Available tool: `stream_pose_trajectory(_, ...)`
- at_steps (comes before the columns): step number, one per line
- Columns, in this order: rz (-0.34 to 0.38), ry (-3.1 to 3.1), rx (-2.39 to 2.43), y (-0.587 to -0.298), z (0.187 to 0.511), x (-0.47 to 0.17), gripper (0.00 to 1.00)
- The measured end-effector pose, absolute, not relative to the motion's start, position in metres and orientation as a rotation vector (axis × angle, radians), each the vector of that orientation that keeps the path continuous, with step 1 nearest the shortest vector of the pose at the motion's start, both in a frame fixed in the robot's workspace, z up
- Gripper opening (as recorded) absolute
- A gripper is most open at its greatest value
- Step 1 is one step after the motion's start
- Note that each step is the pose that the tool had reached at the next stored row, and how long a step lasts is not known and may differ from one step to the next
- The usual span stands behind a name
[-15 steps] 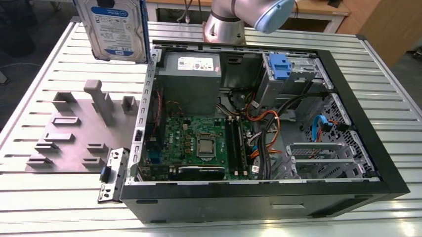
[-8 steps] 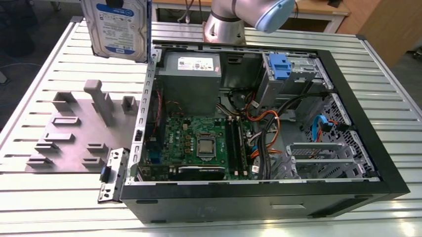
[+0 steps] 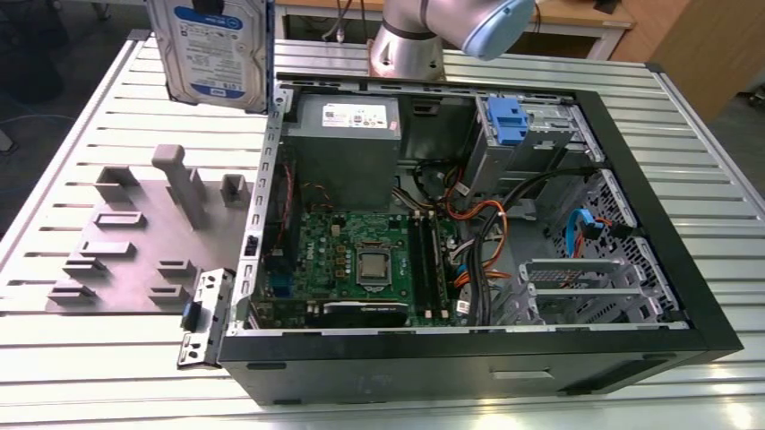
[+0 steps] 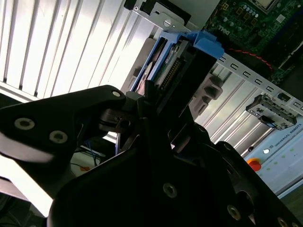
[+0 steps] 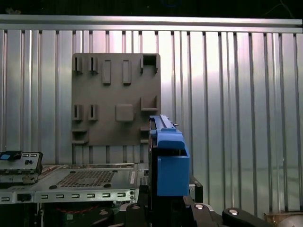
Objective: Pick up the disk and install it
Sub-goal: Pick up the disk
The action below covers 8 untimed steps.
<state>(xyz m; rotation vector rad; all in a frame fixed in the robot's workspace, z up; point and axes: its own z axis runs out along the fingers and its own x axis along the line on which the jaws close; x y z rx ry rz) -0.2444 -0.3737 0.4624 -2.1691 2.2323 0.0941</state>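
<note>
The disk (image 3: 215, 49) is up in the air, at the far corner on the exterior view's left. It stands on its edge above the slatted metal table (image 3: 693, 125) and touches nothing under it. Its white-and-blue label faces the exterior camera. In the second wrist view the disk (image 4: 165, 71) sits between the black fingers of the gripper (image 4: 163, 101), which are closed onto its two flat sides. One blue rail (image 4: 203, 42) shows at its free end. In the first wrist view I see the disk (image 5: 163, 142) edge-on, rising out of the gripper (image 5: 165, 210).

Below the disk, a little nearer to the exterior camera, a grey fixture plate (image 3: 132, 242) with raised blocks and slots lies flat on the table. Just beside the plate, on the exterior view's right, is the open computer case (image 3: 478, 367). Inside it I see the green motherboard (image 3: 358, 260), a grey metal box (image 3: 347, 125) with a white sticker, and a bare blue bracket (image 3: 508, 121) in the drive cage at the far side. The arm (image 3: 454, 27) rises behind the case.
</note>
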Motion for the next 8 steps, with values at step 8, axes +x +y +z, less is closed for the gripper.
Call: stream_pose_trajectory(8, 0.087, 2.227, -2.165, -0.373, 0.463, -0.264, 0.35)
